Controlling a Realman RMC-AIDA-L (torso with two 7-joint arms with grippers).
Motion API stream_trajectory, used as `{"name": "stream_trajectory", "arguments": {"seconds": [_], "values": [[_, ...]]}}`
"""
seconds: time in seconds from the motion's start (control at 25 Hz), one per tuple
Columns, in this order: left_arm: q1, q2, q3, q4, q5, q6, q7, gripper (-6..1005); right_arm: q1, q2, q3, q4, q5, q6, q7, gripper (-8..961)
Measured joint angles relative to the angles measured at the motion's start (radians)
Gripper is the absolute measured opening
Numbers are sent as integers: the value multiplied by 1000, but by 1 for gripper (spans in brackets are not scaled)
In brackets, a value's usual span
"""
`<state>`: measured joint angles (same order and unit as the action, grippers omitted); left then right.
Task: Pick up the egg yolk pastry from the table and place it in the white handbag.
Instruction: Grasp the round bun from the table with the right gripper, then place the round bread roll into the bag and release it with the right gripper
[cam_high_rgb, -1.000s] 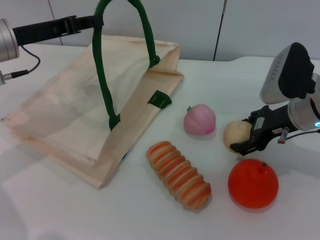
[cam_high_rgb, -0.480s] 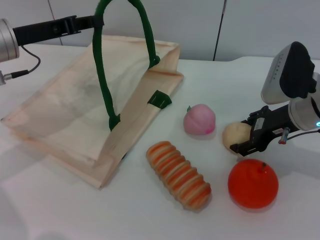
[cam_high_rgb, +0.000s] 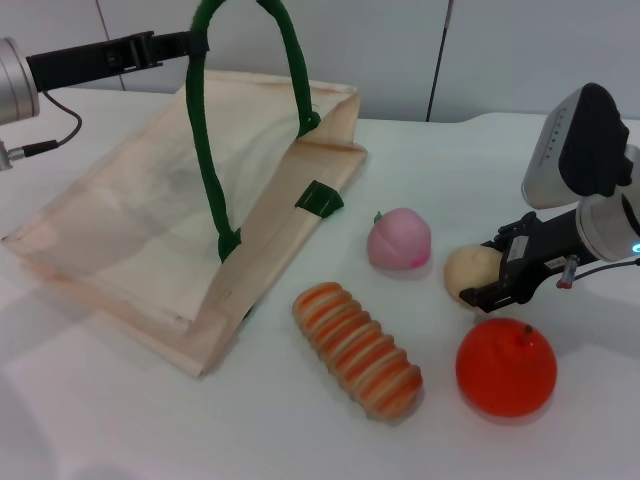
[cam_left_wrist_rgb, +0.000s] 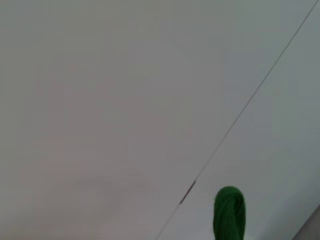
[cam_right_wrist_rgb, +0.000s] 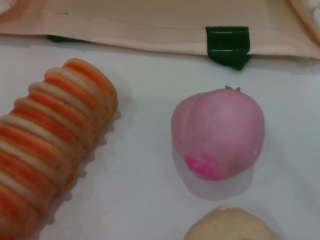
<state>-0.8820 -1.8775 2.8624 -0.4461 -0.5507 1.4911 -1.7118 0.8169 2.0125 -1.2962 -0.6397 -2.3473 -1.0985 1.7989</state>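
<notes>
Your right tool (cam_high_rgb: 478, 278) sits at the egg yolk pastry (cam_high_rgb: 472, 270), dark fingers around its right side; pinching or only bracketing, you can't tell. Pastry rests on the white surface (cam_high_rgb: 120, 420), just beside the pink peach (cam_high_rgb: 399, 239) and above the orange (cam_high_rgb: 506, 367). Striped bread (cam_high_rgb: 357, 349) lies nearer you. Your left tool (cam_high_rgb: 170, 45) is pressed on the green handle (cam_high_rgb: 207, 130), holding the white handbag (cam_high_rgb: 140, 220) open at far left.

Egg yolk pastry (cam_high_rgb: 472, 271): small, round, pale beige, set on table at right. White handbag (cam_high_rgb: 170, 210): cream tote lying flat at far left, green handle raised.
</notes>
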Motion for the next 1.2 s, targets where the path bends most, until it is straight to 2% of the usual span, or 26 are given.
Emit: {"name": "stream_trajectory", "arguments": {"seconds": [0.44, 0.56, 0.6, 0.84, 1.0, 1.2], "values": [[-2, 6, 0, -2, -15, 43, -2, 121, -11, -6, 39, -70, 0, -23, 3, 720], [-2, 11, 0, 1, -21, 62, -2, 121, -34, -7, 74, -129, -14, -51, 7, 715], [-2, 12, 0, 1, -22, 70, -3, 121, -55, 0, 106, -184, -40, -71, 10, 714], [-3, 15, 0, -5, -40, 113, -13, 121, -80, 8, 153, -290, -52, -128, 12, 712], [-3, 23, 0, -6, -67, 161, -16, 121, -75, 11, 145, -344, -26, -173, 13, 711], [-7, 27, 0, -7, -89, 195, -24, 121, -34, 13, 65, -356, 51, -184, 13, 709]]}}
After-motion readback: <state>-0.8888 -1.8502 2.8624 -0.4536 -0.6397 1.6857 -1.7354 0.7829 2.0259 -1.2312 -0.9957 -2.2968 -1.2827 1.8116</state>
